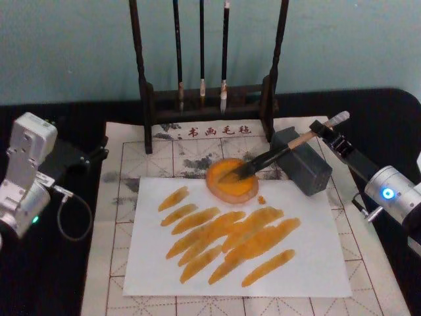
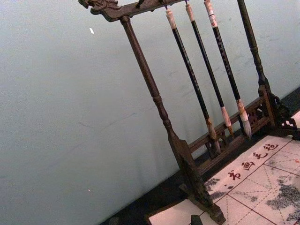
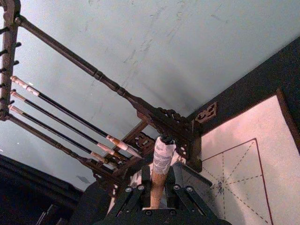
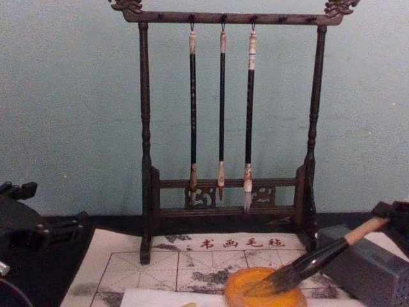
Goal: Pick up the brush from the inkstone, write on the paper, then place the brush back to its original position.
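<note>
Brush [image 1: 276,157] with a thick light-wood handle, glossy black lower section and bushy dark grey tip lies slanted, its tip down in the round shallow orange inkstone [image 1: 223,192]. Its handle rises toward the robot's right over a dark grey rectangular block [image 1: 308,170]; it seems to rest on the block's top edge, though the contact is hard to make out. The right gripper [image 1: 325,130] is clamped on the upper end of the wooden handle, and in the right wrist view its fingers [image 3: 136,197] press in close on both sides of the shaft. The inkstone sits at the far edge of the white paper sheet [image 1: 316,270], which carries many slanted orange strokes [image 1: 223,240]. The paper lies on an ink-stained mat with red grid lines [image 1: 131,164]. Behind it stands a dark wooden rack [image 1: 146,99] with three thin black brushes [image 1: 201,46] hanging. The left gripper [image 1: 92,157] is parked off the mat's left edge, well apart from the paper; it is wide open.
</note>
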Controlling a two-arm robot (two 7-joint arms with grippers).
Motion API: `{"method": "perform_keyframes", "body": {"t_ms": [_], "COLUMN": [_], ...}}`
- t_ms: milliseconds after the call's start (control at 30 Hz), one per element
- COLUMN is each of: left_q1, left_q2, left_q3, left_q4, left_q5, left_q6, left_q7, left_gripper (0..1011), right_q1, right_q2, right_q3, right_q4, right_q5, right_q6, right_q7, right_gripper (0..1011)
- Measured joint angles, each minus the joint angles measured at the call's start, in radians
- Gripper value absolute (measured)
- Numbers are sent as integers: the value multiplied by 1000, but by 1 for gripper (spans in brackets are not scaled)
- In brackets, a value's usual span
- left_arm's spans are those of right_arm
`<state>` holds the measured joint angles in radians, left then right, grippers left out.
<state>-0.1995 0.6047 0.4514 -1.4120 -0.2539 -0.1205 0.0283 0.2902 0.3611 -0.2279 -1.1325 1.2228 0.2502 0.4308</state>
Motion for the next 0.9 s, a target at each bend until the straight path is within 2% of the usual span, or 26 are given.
{"method": "perform_keyframes", "body": {"t_ms": [300,567,900], "left_q1": [0,0,0], "left_q2": [0,0,0], "left_q3": [0,0,0], "left_q4": [0,0,0], "left_q5": [0,0,0], "left_q6": [0,0,0], "left_q7": [0,0,0], "left_gripper": [1001,1001,1001], "right_q1": [0,0,-9], "right_q2": [1,19,41], "right_q3": [-1,0,3], "right_q4": [0,-9,-35], "right_q5": [2,77,139], "right_q6": [1,40,62], "right_q7": [0,4,10], "right_gripper": [195,194,194]}}
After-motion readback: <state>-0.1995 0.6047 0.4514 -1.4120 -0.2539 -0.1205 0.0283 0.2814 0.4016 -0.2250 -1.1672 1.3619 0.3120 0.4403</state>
